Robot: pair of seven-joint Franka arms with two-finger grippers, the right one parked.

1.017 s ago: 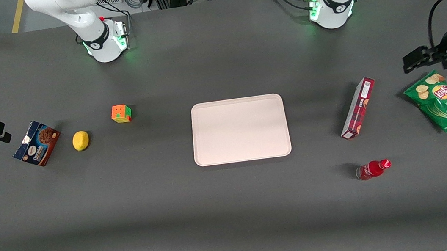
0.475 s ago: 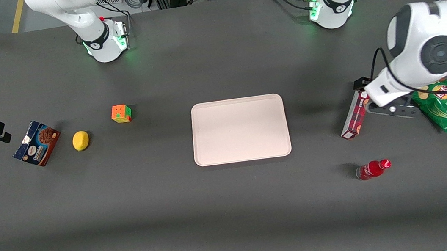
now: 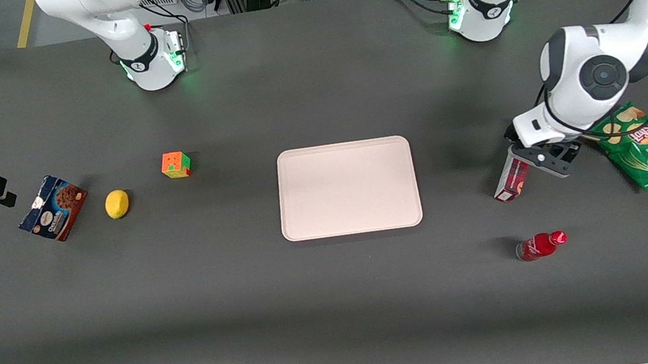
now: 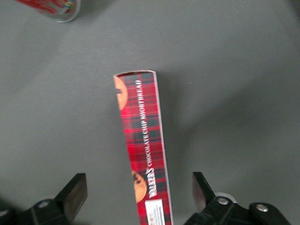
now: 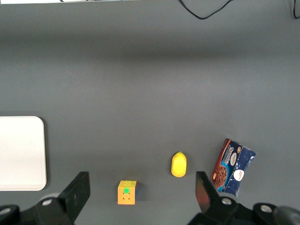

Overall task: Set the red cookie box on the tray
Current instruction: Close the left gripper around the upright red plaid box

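At right of the front frame, my gripper (image 3: pixel 534 159) hovers spread wide over the red cookie box (image 3: pixel 511 179); tray (image 3: pixel 347 188) at centre.

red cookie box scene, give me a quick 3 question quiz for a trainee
1. True or false: the red cookie box already lies on the tray.
2. In the left wrist view, the gripper is: A) shut on the box, B) open with a finger on each side of the box, C) over the red bottle.
3. Fill in: the yellow thing between the cube and the chocolate cookie box is a ____.

Key: 1 false; 2 B; 3 lemon
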